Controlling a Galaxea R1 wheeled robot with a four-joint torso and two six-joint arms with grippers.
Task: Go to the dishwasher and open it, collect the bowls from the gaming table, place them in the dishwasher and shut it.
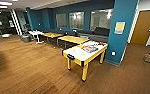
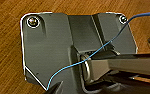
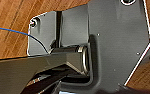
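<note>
The gaming table, with a glossy white top and yellow edges and legs, stands ahead, right of centre in the head view. Two small pale yellow-green spots on its near half look like the bowls. They are too blurred to tell for sure. Colourful items cover the table's far half. The dishwasher is out of view. Both wrist views look past the robot's dark plate onto the wood floor, which lies close below.
A teal pillar rises just right of the gaming table. Yellow wood-topped tables and a small white table stand behind it. A dark sofa lines the far wall. A brown door is at the right. Wood floor stretches to the left.
</note>
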